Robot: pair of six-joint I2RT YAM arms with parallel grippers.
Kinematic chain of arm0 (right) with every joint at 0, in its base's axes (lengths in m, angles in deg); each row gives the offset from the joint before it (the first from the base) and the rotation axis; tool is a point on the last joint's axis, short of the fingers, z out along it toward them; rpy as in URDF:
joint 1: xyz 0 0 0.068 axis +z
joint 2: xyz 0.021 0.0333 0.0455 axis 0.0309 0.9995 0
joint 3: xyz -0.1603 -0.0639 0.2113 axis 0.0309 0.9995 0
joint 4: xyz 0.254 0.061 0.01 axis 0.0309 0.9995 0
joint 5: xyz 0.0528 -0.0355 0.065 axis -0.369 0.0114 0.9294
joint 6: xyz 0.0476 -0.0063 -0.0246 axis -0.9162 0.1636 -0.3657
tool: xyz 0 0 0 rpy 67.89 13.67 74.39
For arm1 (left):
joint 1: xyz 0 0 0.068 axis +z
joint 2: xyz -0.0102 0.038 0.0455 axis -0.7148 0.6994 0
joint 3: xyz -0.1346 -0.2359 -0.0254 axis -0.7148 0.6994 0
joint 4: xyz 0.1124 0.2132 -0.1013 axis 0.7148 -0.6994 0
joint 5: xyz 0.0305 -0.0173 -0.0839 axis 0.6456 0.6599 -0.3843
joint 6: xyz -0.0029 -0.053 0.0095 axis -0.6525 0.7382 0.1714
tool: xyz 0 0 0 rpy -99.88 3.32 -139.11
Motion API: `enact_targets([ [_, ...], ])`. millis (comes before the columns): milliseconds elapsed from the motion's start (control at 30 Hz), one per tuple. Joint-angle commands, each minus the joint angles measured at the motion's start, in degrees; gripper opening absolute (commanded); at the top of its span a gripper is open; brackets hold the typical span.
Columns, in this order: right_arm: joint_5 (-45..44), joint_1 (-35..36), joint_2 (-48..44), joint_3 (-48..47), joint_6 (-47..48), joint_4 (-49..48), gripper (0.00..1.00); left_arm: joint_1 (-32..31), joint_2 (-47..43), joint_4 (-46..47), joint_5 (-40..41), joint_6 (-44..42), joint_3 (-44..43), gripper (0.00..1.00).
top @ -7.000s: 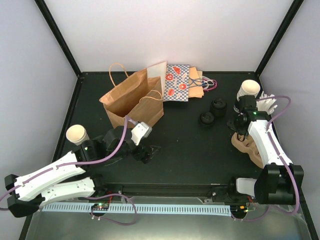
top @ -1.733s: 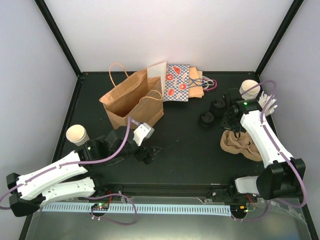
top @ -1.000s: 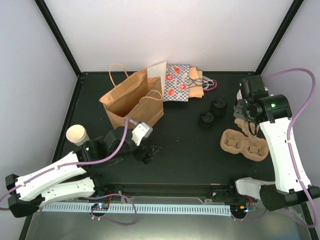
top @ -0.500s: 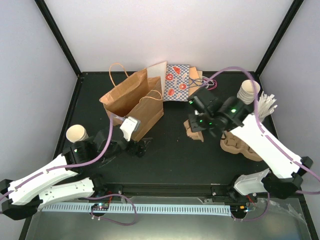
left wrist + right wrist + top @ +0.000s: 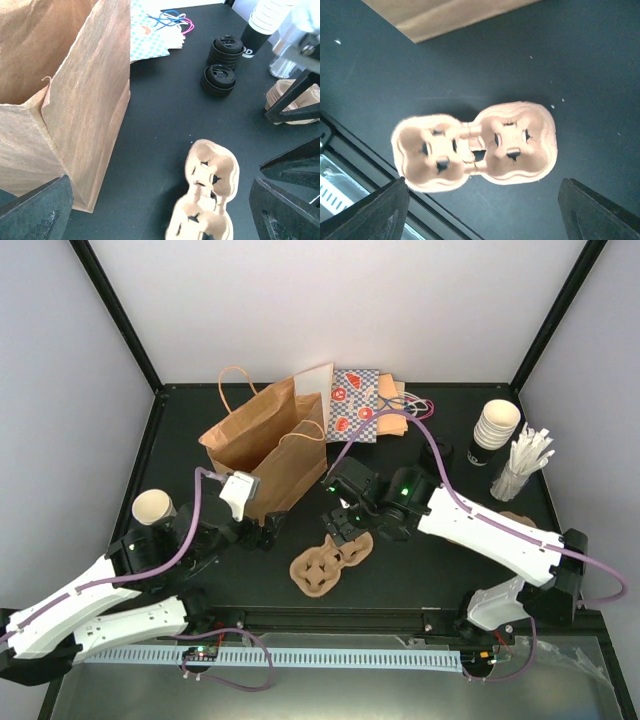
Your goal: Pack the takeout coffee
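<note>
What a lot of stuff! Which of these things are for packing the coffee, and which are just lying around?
Likely for the job: open brown paper bag, pulp cup carrier, lone paper cup.
Just lying about: loose black lids, cup stack, stirrers, patterned flat bags.

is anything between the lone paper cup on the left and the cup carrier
Yes: in the top view the left gripper and its wrist lie across the straight line from the paper cup to the cup carrier. Nothing else visible stands there.
</note>
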Motion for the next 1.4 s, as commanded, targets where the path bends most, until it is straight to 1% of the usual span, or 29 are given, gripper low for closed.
enact_targets([
  [0, 2.7, 0.0, -3.3, 1.2, 1.6, -6.6, 0.85, 0.3, -1.0, -1.5, 0.6, 0.5, -1.4, 0.99],
  [100, 1.0, -0.1, -2.8, 2.5, 1.0, -7.1, 0.83, 0.3, -1.1, -1.4, 0.2, 0.4, -1.1, 0.99],
  [167, 0.3, -0.1, -2.5, 3.4, 0.5, -8.1, 0.80, 0.3, -1.0, -1.3, -0.4, 0.4, -0.8, 0.99],
  [267, 2.7, 0.0, -6.4, 7.5, 1.0, -14.9, 0.79, 0.3, -0.6, -1.3, -1.2, 0.7, -0.3, 0.99],
  [367, 3.2, -0.1, -14.5, 15.8, 3.1, -26.3, 0.84, 0.3, -0.7, -1.5, -1.8, 1.1, 0.0, 0.99],
  [467, 0.6, 0.0, -21.6, 24.3, 4.1, -34.3, 0.86, 0.3, -1.2, -1.5, -2.4, 1.0, 0.0, 0.99],
  [500, 0.3, 0.0, -23.3, 26.3, 4.8, -35.5, 0.94, 0.3, -1.3, -1.5, -2.6, 0.9, 0.0, 0.99],
  [533, 0.2, -0.1, -24.5, 27.5, 6.0, -35.7, 0.99, 0.3, -1.3, -1.5, -2.9, 0.7, -0.1, 0.99],
  [567, -0.2, -0.2, -24.8, 28.1, 6.3, -35.5, 1.00, 0.4, -1.4, -1.5, -3.1, 0.5, -0.2, 0.99],
  [767, -0.7, -0.3, -17.9, 26.9, 5.8, -29.0, 1.00, 0.4, -1.2, -1.7, -4.1, 0.1, -0.5, 0.99],
  [1033, 1.0, -0.6, -11.4, 27.1, 2.9, -29.8, 1.00, 0.4, -0.2, -1.5, -5.3, 0.3, -0.9, 0.99],
  [1133, -1.3, -0.6, -8.9, 25.8, 1.8, -28.7, 1.00, 0.4, 0.7, -2.7, -4.9, 1.3, -1.5, 0.99],
  [1200, -2.5, -0.6, -7.6, 26.1, 2.8, -29.5, 1.00, 0.5, 1.0, -3.5, -4.5, 2.7, -2.0, 0.99],
  [1267, -1.9, -0.5, -6.4, 26.6, 4.9, -31.1, 1.00, 0.8, 1.0, -4.0, -4.9, 3.7, -2.3, 0.99],
  [1367, -0.6, -0.7, -4.2, 26.5, 6.4, -30.7, 1.00, 1.9, 0.7, -4.2, -6.8, 4.9, -2.4, 0.99],
])
